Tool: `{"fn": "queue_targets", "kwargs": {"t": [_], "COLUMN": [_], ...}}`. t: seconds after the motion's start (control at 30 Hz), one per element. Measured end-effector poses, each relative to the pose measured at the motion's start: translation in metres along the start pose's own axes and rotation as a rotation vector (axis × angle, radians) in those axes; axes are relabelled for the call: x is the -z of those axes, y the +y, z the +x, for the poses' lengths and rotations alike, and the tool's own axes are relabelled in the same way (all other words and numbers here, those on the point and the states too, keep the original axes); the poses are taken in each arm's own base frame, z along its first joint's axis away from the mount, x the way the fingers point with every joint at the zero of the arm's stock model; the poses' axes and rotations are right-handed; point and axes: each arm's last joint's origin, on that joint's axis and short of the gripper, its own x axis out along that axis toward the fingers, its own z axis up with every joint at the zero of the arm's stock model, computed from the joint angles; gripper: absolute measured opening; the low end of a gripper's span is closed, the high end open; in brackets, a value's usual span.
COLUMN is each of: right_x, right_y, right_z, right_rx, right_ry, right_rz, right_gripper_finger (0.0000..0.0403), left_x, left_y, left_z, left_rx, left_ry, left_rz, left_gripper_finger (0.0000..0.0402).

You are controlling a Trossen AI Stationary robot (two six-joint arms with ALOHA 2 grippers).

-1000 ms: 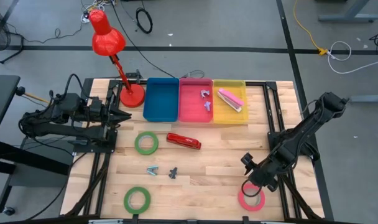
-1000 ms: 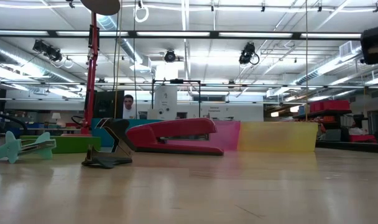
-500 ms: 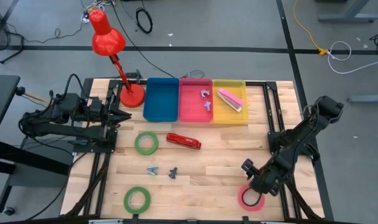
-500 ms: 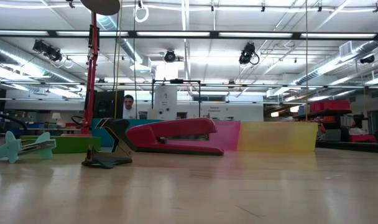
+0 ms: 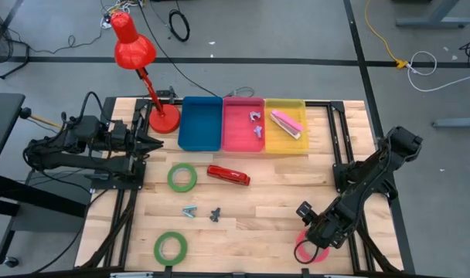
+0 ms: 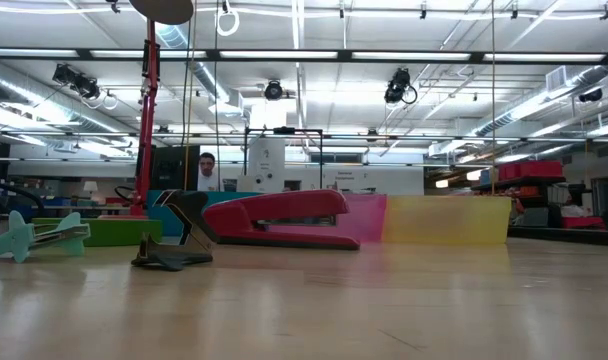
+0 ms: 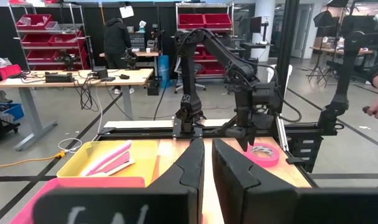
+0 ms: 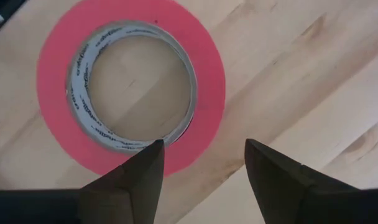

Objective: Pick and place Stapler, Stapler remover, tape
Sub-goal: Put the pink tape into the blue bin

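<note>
The pink tape roll [image 5: 305,254] lies flat on the table at the near right; it also shows in the right wrist view [image 8: 201,50] and the left wrist view [image 7: 263,153]. My right gripper [image 5: 316,238] is open and points down over it. One fingertip [image 8: 153,149] is at the inner edge of the ring's hole, the other [image 8: 252,148] is outside the ring over the wood. Two green tape rolls [image 5: 182,177] [image 5: 171,247], a red stapler [image 5: 228,175] and two staple removers [image 5: 189,211] [image 5: 216,214] lie on the table. My left gripper [image 5: 148,144] is shut and empty at the table's left edge. My right gripper comes at the pink tape from above, its open fingers on either side of the ring's wall [image 8: 195,134] on one side of the roll. The roll lies flat on the table. I cannot tell whether the fingers touch it.
Blue [image 5: 200,123], pink [image 5: 243,131] and yellow [image 5: 285,137] bins stand along the far edge; the pink holds staple removers, the yellow a pink stapler [image 5: 285,123]. A red lamp [image 5: 165,120] stands at the far left. In the low view the red stapler [image 6: 279,220] and removers [image 6: 174,245] stand in front.
My right gripper has gone toward the table's near edge and down toward the pink tape, and now covers more of the roll in the high view. The tape has stayed where it was.
</note>
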Motion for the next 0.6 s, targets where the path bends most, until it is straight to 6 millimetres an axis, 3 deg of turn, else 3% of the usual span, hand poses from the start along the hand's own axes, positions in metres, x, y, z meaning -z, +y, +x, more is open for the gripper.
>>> {"fn": "queue_targets", "kwargs": {"t": [0.27,0.6], "right_x": [-0.004,-0.009], "right_y": [0.001,0.001], "right_z": [0.013,0.014], "right_rx": [-0.024,-0.037], "right_ry": [0.033,-0.015], "right_rz": [0.075,0.187], "right_gripper_finger": [0.0224,0.0224], "left_x": [0.0,0.0], "left_y": [0.0,0.0], "left_z": [0.0,0.0], "left_rx": [0.0,0.0], "left_ry": [0.0,-0.001], "left_rz": [0.0,0.0], "left_gripper_finger": [0.0035,0.0035]}}
